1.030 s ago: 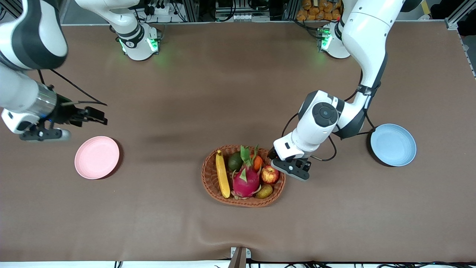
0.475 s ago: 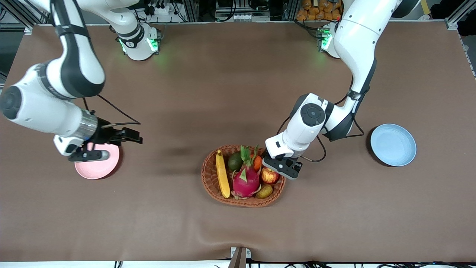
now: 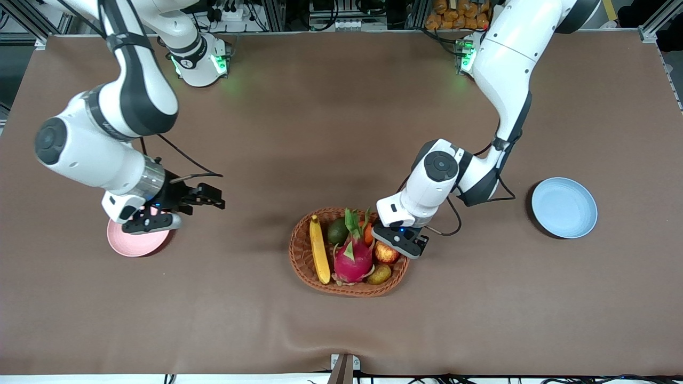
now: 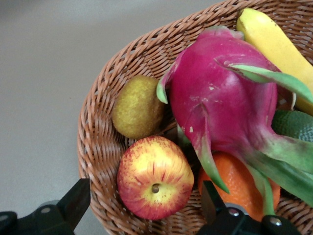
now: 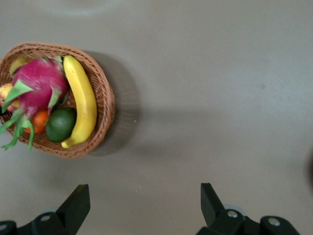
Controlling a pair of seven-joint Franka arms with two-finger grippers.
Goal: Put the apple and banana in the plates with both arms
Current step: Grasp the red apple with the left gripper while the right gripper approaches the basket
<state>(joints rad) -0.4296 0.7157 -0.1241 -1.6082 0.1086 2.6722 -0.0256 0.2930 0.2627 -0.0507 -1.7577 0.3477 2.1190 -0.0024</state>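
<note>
Your left gripper (image 4: 142,210) hangs wide open just above the apple (image 4: 155,177), one finger (image 4: 73,203) over the basket (image 4: 100,147) rim, the other (image 4: 212,203) over the orange (image 4: 234,183). From the apple, the brownish-green fruit (image 4: 138,106) sits at eleven o'clock, the dragon fruit (image 4: 222,105) at one o'clock. The banana (image 4: 276,49) and a dark green fruit (image 4: 293,125) lie against the dragon fruit

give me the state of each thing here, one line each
Small red-and-yellow apple: in the basket, not gripped.
Long yellow banana: lying in the basket.
Oval brown wicker basket: full of fruit.
Pale pink round plate: empty.
Light blue round plate: empty.
Left gripper: open, over the apple.
Right gripper: open, over bare table between the pink plate and the basket.
</note>
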